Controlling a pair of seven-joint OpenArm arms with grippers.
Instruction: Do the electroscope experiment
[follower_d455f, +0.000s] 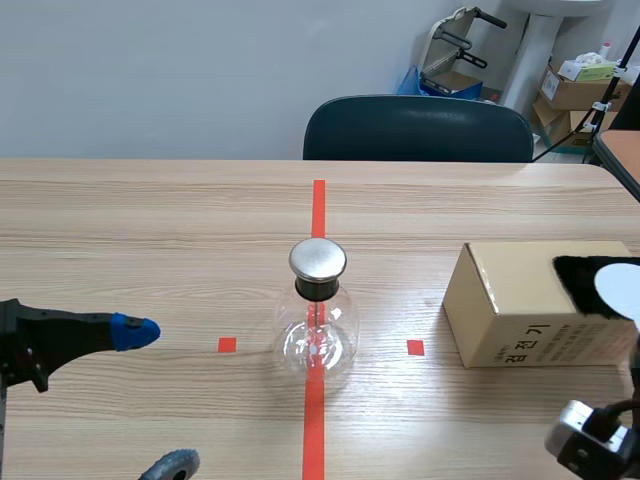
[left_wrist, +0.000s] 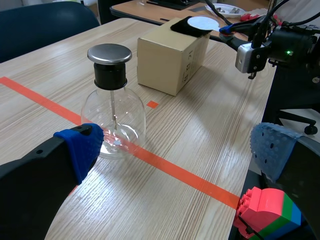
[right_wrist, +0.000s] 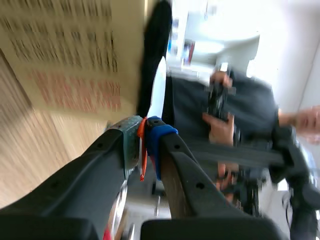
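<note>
The electroscope, a clear glass flask (follower_d455f: 316, 330) with a round metal cap (follower_d455f: 318, 259), stands on the red tape line at the table's middle. My left gripper (left_wrist: 175, 150) is open, and the flask (left_wrist: 112, 117) stands just ahead of its blue pad (left_wrist: 80, 150). A cardboard box (follower_d455f: 520, 310) sits to the right with black fur (follower_d455f: 585, 272) and a white disc (follower_d455f: 618, 288) on top. My right gripper (right_wrist: 145, 135) is shut on a thin orange handle (right_wrist: 142, 150), and the white disc (right_wrist: 159, 90) stands edge-on just ahead of it against the black fur (right_wrist: 155, 55).
A dark chair (follower_d455f: 418, 130) stands at the table's far edge. Boxes and equipment fill the back right corner. A red, green and blue toy block (left_wrist: 267, 215) lies beside my left gripper's right finger. The right arm's wrist camera (follower_d455f: 590, 435) sits low near the table's right front.
</note>
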